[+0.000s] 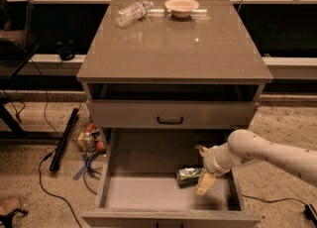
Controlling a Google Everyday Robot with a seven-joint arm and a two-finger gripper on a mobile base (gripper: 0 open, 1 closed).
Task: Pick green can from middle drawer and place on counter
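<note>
Green can [188, 176] lies on its side on the floor of the middle drawer [138, 192], right of centre, near the right wall. Claw [199, 170] is down inside the drawer at the can's right end. It's spread wide, with one finger [201, 150] behind the can and the other [206, 184] in front of it. The can end sits in the gap; can't tell if either finger touches it. Nothing pinched, and the can rests on the drawer floor.

White arm [267, 152] comes in from the right, over the drawer's right wall. Middle drawer is pulled fully out. Upper drawer [124, 114] above it is closed, black handle [170, 120] showing.

Desk [173, 53] carries a clear plastic bottle [132, 13] on its side at the back left and a shallow bowl [182, 6] at the back centre, near each other but apart.

Floor left of the cabinet: black bar [63, 140], cables [90, 166], some small clutter [89, 139].
</note>
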